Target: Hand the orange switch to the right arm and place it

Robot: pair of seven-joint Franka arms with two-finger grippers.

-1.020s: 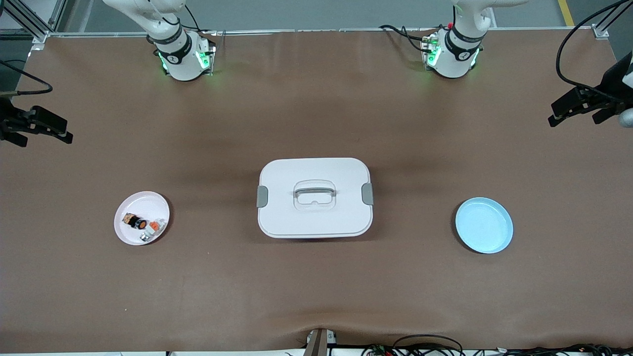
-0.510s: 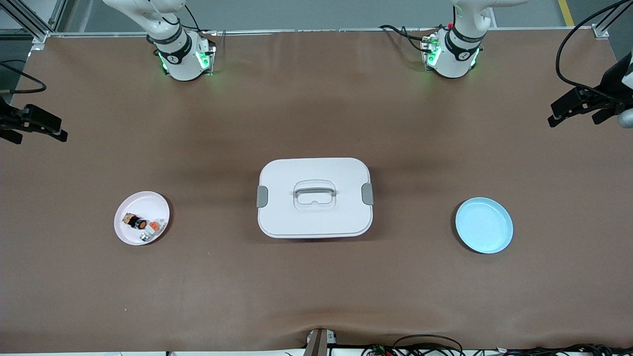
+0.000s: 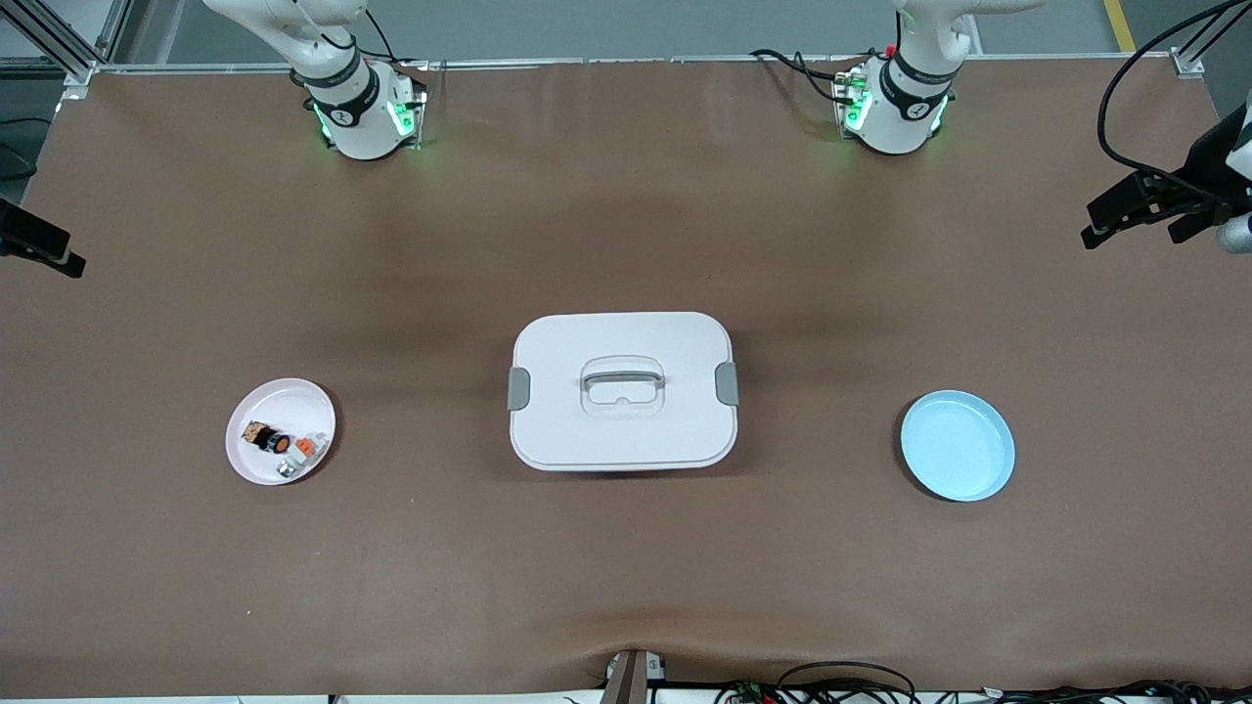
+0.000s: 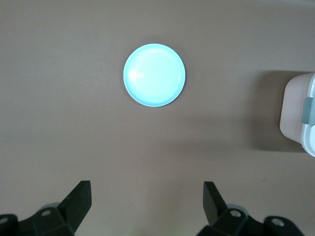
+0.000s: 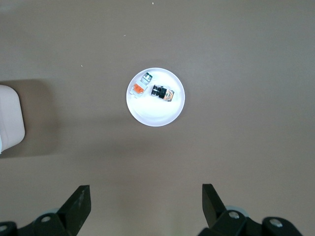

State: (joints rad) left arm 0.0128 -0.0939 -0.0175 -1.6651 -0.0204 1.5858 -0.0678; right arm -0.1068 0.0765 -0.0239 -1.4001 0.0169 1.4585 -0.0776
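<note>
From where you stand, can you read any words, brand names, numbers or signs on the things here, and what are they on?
No text can be read anywhere.
Right arm's base: a small dark round mark, too small to read.
Left arm's base: the same kind of mark, unreadable.
White lidded box, pink plate, blue plate, orange switch: no lettering visible.

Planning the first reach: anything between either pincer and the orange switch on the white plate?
Nothing visible. The orange switch lies uncovered on the white plate, beside a black part. The right pincer is open, high over bare table; the left pincer too.
</note>
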